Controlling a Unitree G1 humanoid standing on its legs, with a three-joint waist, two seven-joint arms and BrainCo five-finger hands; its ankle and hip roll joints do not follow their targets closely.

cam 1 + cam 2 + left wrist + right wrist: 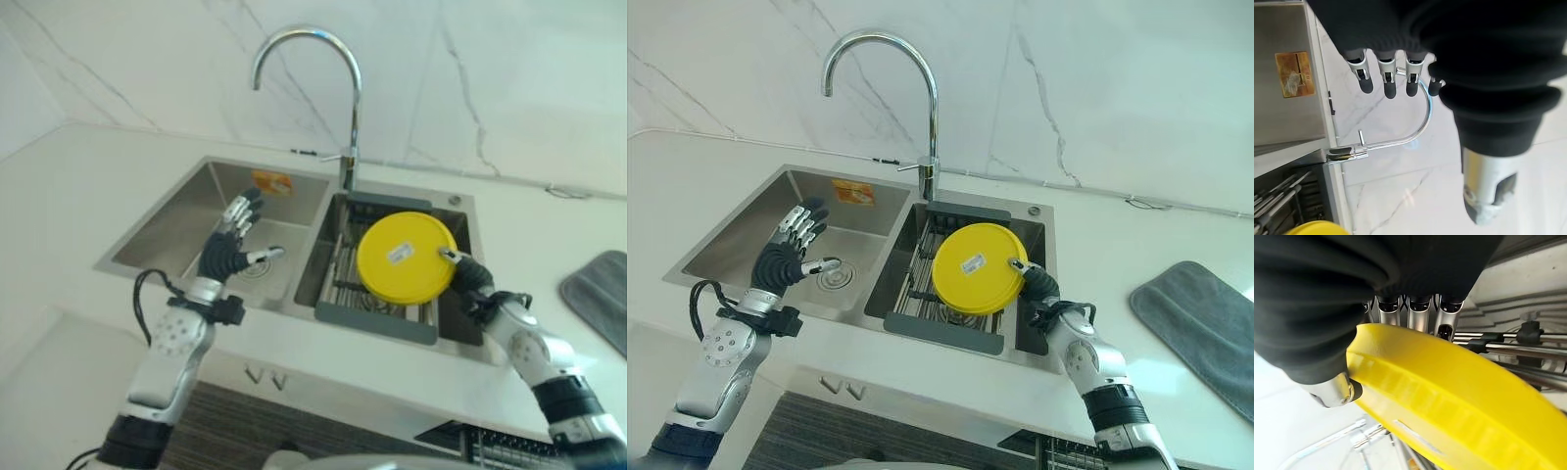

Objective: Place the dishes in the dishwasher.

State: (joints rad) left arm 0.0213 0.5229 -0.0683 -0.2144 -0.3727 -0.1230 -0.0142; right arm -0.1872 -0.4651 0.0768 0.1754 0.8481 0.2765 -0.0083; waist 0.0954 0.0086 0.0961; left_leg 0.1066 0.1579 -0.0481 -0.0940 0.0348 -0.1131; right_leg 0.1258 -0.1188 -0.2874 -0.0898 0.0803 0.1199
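Right hand [1038,284] pinches a yellow plate [975,269] by its rim, tilted above the drying rack [950,318] in the sink [774,201]. It should lift steadily, grip firm. Left hand [789,255] hovers open left of the rack. Right wrist view reveals fingers [1418,313] behind the plate, thumb in front.

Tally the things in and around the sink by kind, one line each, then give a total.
Yellow plate, held in the right hand: 1
Drying rack in the right basin: 1
Tap: 1
Grey mat on the counter: 1
Total: 4
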